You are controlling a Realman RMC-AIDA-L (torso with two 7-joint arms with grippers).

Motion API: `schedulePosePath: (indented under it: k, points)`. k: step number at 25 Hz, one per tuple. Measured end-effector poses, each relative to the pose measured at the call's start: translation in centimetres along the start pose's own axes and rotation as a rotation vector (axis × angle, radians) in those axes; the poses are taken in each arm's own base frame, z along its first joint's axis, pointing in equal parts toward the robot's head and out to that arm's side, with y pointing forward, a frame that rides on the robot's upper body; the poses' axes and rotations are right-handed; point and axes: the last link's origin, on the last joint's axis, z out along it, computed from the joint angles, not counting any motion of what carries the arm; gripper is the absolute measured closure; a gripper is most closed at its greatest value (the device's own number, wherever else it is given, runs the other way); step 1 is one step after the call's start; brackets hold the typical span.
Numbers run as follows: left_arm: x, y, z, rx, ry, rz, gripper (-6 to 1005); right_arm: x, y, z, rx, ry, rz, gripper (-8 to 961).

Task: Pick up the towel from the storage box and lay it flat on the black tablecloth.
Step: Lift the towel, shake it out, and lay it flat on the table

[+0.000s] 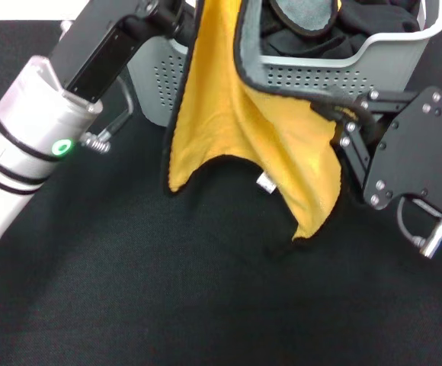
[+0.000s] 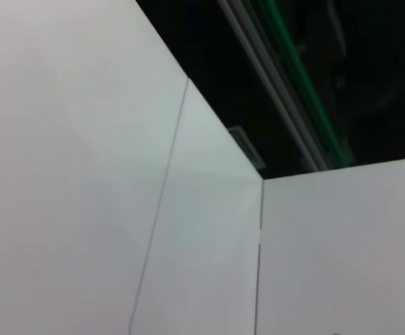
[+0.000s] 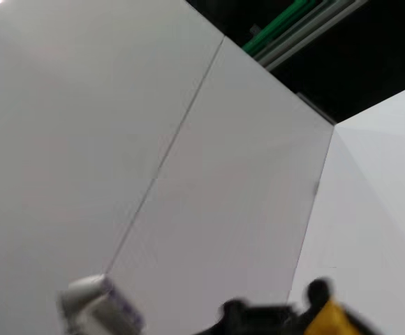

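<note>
Right gripper (image 1: 341,122) pinches the towel (image 1: 244,137) by its black-edged corner; whether the left gripper (image 1: 177,19) grips it you cannot tell. Your towel hangs limp before the storage box (image 1: 373,65) near the far edge, over the black tablecloth (image 1: 168,290). Judge it soft and light; take hold at the corners.
</note>
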Motion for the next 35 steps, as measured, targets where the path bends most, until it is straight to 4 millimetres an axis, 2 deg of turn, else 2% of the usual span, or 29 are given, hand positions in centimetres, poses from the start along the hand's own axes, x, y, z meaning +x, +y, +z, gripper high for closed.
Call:
schedulePosePath:
  k: [5,11,16,23,31,35]
  points:
    - [-0.6,0.1,-2.7,0.043,-0.028,0.003,988,-0.3,-2.3,0.6,0.027,-0.026,0.055,950]
    - [-1.4,0.6,-6.5,0.123,-0.077,0.006,987,-1.9,-5.3,1.1,0.021,-0.092,0.105,948]
    - [-2.0,1.0,-7.9,0.151,-0.119,-0.005,987,-2.6,-7.5,1.2,0.030,-0.115,0.146,947]
    - [-2.5,1.2,-8.7,0.170,-0.149,-0.025,986,-3.0,-8.6,1.4,0.030,-0.124,0.182,945]
    - [-2.9,1.2,-11.4,0.255,-0.213,-0.041,948,-3.4,-10.8,1.1,-0.005,-0.081,0.307,943]
    - [-2.4,1.2,-12.9,0.280,-0.232,-0.041,924,-3.6,-11.9,0.9,-0.040,-0.036,0.373,941]
